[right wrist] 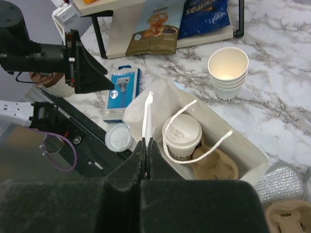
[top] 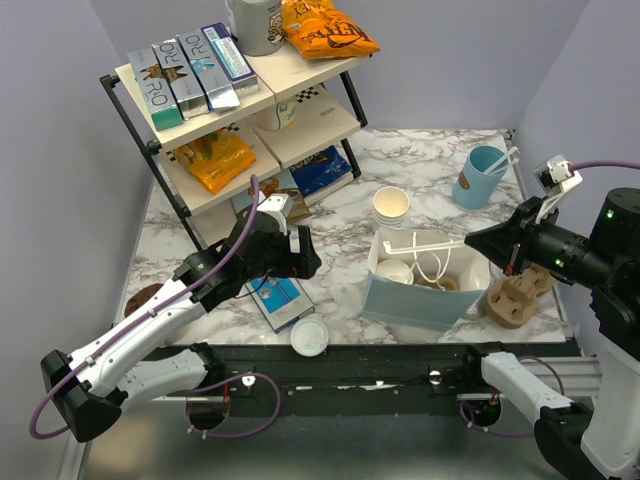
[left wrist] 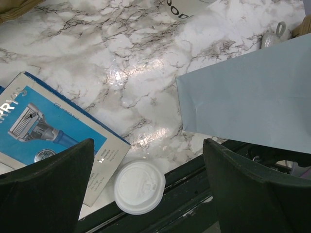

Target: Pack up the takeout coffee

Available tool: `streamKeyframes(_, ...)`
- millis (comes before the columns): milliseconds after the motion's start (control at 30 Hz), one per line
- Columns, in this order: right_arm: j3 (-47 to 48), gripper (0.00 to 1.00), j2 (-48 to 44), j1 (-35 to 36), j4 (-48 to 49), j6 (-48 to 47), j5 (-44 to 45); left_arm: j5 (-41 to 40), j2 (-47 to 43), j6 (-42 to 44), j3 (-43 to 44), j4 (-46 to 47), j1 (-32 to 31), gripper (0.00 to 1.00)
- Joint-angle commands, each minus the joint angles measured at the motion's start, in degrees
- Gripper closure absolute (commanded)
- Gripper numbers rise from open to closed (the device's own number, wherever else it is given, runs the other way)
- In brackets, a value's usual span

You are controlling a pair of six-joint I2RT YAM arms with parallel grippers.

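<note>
A small cream paper cup with round white plastic lid (right wrist: pixel 181 132) sits in the blue paper bag (top: pixel 410 300). The right pincer (right wrist: pixel 146 141) pinches its flat white handle (right wrist: pixel 147 114); the left pincer (left wrist: pixel 148 145) is wide.

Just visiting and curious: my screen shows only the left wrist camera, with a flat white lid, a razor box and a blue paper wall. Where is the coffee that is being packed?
Observer: The takeout coffee stands lidded inside the blue bag whose wall you see.
Operator: Is anything holding that bag?
Observer: The right gripper is shut on one of its white handles.
Operator: Is the cup alone in there?
Observer: No, a brown cardboard piece lies beside it on the bag's floor.
</note>
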Motion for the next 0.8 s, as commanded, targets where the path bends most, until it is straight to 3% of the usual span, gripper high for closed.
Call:
streamKeyframes(0,1.07,0.99,0.75,0.42,-6.88,1.21,6.93,1.66,-0.58,0.63,-0.55,1.54,0.28,0.01)
streamKeyframes(300,4.78,0.99,2.24,0.42,-12.53,5.25,21.46,2.1,-2.15,0.37,-1.52,2.33,0.28,0.01)
streamKeyframes(533,7.85,0.99,1.19,0.33,-12.35,4.73,15.68,2.19,-2.95,0.37,-1.78,2.6,0.28,0.01)
streamKeyframes(633,9.7,0.99,0.84,0.33,-12.89,6.92,19.27,2.45,-3.47,0.37,-1.78,2.6,0.28,0.01)
streamKeyframes(767,7.68,0.99,-0.13,0.33,-12.53,5.61,10.15,2.89,-3.83,0.37,-1.96,2.77,0.19,0.01)
